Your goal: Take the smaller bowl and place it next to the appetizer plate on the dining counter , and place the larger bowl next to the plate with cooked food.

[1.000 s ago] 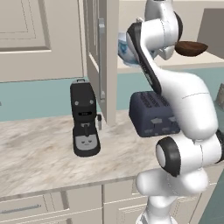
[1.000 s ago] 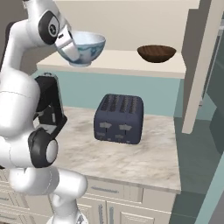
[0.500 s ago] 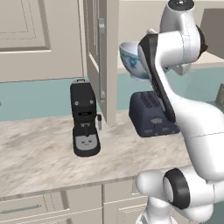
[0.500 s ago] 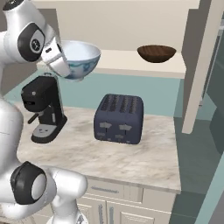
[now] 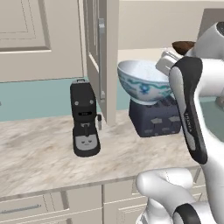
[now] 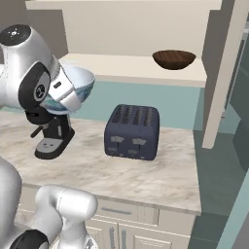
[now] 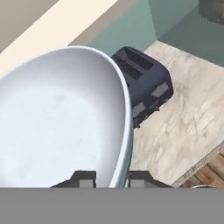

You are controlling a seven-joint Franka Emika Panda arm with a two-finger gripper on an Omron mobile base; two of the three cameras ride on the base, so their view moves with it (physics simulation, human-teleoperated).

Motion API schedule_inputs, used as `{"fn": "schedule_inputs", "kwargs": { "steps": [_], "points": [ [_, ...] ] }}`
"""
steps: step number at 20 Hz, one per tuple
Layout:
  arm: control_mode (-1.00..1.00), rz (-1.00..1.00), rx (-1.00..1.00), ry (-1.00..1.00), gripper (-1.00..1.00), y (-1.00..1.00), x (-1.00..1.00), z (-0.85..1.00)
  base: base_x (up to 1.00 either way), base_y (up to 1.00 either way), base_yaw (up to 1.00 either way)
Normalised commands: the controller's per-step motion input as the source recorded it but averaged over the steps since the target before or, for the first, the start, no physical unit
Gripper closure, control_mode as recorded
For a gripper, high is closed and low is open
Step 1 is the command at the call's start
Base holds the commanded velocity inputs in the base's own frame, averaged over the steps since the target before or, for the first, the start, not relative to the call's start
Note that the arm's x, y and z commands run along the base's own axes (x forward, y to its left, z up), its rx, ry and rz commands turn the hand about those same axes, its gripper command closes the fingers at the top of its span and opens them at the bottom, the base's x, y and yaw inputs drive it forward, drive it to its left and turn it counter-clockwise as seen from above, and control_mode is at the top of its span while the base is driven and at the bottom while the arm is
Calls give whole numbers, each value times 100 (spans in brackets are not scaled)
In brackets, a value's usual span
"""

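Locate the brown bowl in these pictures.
In the right base view, the brown bowl sits on the pale shelf above and to the right of the toaster; the left base view shows it at upper right.

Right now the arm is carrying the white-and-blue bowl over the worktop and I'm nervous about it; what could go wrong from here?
1. The gripper pinches only the rim of the larger bowl, one finger inside and one outside; a quick swing could twist it loose.
2. The bowl hangs above the toaster and near the coffee machine; a low path could clip them.
3. The smaller bowl sits on the shelf, not yet fetched.
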Motion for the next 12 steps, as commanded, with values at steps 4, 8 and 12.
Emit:
{"fn": "schedule_inputs", "kwargs": {
  "steps": [4,8,12],
  "points": [
    [-100,39,0,-11,100,-34,-4,-9,0,0,0],
    [-100,21,0,-16,100,-13,0,-9,0,0,0],
    [-100,7,-3,-31,100,-1,0,-23,0,0,0]
  ]
}}
